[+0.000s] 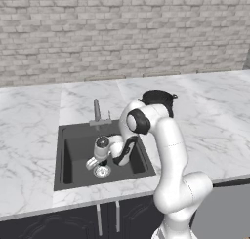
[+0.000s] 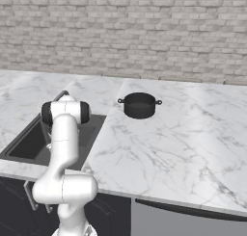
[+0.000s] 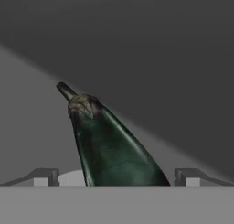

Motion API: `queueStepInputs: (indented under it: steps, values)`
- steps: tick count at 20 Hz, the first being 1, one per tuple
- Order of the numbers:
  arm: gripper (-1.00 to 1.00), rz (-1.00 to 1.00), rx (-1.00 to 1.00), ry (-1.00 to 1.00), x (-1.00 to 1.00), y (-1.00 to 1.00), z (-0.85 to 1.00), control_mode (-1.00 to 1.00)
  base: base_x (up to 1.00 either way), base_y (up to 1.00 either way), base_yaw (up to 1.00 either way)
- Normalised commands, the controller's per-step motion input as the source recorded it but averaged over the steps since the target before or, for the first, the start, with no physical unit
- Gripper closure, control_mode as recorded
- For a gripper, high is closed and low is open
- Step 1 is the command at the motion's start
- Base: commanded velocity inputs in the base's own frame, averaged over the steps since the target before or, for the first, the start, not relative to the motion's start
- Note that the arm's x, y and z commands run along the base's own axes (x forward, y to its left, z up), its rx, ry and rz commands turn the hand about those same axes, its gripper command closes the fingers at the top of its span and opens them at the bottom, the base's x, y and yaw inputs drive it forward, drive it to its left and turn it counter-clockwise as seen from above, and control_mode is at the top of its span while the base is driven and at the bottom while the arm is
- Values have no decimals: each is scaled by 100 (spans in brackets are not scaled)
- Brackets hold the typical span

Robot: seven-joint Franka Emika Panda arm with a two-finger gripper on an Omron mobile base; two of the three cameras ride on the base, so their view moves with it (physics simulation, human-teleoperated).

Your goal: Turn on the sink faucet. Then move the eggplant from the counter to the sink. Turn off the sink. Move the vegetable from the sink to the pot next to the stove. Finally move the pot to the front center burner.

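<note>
Now, left base view: the arm bends down into the sink (image 1: 68, 157); the tool (image 1: 94, 163) hangs low over the round drain (image 1: 102, 171), near the basin floor.
Faucet: the sink faucet (image 1: 97, 110) stands behind the basin; I see no water, and I cannot tell how its lever is set.
Right base view: the arm's elbow hides the basin; the black pot (image 2: 140, 105) stands on the surface (image 2: 169, 143), well apart from the sink.
Hand view: the eggplant (image 3: 112, 147) lies between the two finger tips, stem pointing away; the tool is wide, jaws apart from the skin, holding nothing.
Risk one: the body is tapered and smooth, so closing near the thin end may squeeze it out forward.
Risk two: the tool is low, so going further down may hit the basin floor.
Risk three: the black pot is possibly not the correct one for the task.
</note>
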Motion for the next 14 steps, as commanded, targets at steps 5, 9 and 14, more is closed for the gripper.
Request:
queueStepInputs:
  steps: [5,9,14]
  values:
    - [-100,0,0,0,21,0,-27,-100,0,0,0]
    - [-100,0,0,0,20,2,-32,-100,0,0,0]
    - [100,0,-1,0,11,9,-38,-100,0,0,0]
